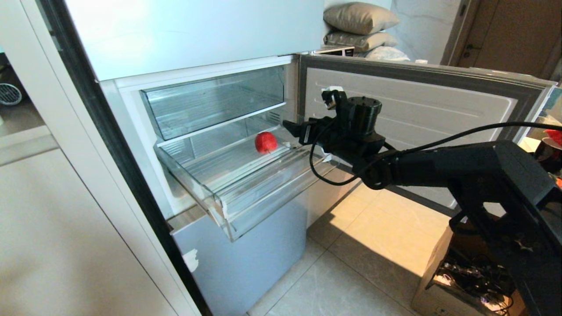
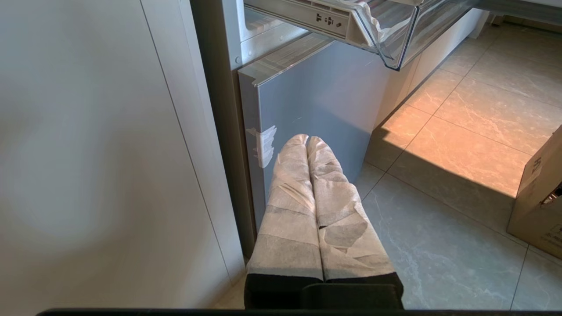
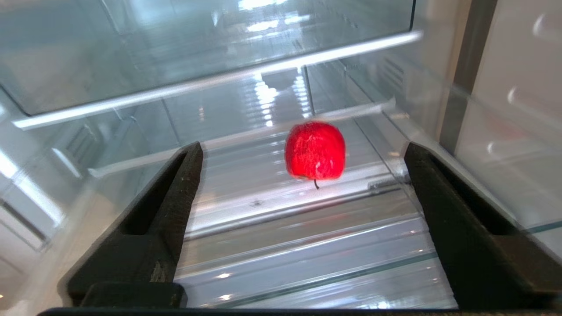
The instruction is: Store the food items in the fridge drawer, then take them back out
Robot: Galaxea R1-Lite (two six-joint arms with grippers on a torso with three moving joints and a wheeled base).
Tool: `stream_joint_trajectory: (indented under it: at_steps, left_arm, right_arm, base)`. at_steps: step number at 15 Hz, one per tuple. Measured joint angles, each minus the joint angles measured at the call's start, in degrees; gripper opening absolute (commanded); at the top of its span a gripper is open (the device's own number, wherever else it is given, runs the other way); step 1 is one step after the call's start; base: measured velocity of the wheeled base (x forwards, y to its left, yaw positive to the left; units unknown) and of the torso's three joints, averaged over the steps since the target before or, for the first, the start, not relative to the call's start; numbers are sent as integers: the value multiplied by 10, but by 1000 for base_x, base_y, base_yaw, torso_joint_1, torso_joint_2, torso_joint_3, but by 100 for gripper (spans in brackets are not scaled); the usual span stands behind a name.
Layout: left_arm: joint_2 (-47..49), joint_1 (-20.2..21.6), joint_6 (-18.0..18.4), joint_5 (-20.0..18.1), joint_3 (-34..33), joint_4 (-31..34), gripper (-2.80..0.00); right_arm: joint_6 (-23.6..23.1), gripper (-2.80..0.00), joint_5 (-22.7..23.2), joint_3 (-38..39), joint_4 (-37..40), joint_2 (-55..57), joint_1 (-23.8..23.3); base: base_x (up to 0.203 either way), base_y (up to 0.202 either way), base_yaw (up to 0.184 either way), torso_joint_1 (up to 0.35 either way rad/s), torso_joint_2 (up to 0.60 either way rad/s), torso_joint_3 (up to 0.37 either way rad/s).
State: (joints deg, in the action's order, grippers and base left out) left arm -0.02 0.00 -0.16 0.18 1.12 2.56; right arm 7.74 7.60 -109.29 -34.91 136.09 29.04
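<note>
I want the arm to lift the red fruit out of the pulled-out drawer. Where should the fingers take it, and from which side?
Grip the red fruit across its widest middle, coming from the open right gripper at the drawer's right side. It is round, sits free on the ribbed floor, and both flanks look clear.
</note>
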Motion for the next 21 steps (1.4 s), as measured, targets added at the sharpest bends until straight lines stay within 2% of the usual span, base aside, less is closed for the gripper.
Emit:
stream_joint_trajectory:
  at_steps: [3, 5, 10, 15, 16, 17, 18, 19, 20, 21]
  left_arm:
    - [0, 0, 0, 0, 0, 0, -280]
    - [0, 0, 0, 0, 0, 0, -280]
    - [0, 0, 0, 0, 0, 0, -280]
    - [0, 0, 0, 0, 0, 0, -280]
    - [0, 0, 0, 0, 0, 0, -280]
    - [0, 0, 0, 0, 0, 0, -280]
    - [0, 0, 0, 0, 0, 0, -280]
    - [0, 0, 0, 0, 0, 0, -280]
    - [0, 0, 0, 0, 0, 0, -280]
    - [0, 0, 0, 0, 0, 0, -280]
  right_arm:
    - [-5, -280, -4, 105, -5, -99, 15]
    - [-5, -280, -5, 204, -5, -191, 21]
    - [-7, -280, -20, 503, 27, -464, 28]
    - [-6, -280, -109, 718, 68, -676, 26]
    - [-6, -280, -130, 738, 70, -703, 11]
    - [-4, -280, -146, 752, 71, -724, -23]
    - [1, -280, -156, 759, 72, -739, -71]
    - [10, -280, -163, 764, 73, -751, -147]
    - [20, 0, -165, 766, 73, -760, -230]
    - [28, 0, -164, 767, 72, -764, -315]
  base:
    - [0, 0, 0, 0, 0, 0]
    - [0, 0, 0, 0, 0, 0]
    - [0, 0, 0, 0, 0, 0]
    - [0, 0, 0, 0, 0, 0]
    - [0, 0, 0, 0, 0, 0]
    - [0, 0, 0, 0, 0, 0]
    - [0, 0, 0, 0, 0, 0]
    - [0, 0, 0, 0, 0, 0]
    - [0, 0, 0, 0, 0, 0]
    - [0, 0, 0, 0, 0, 0]
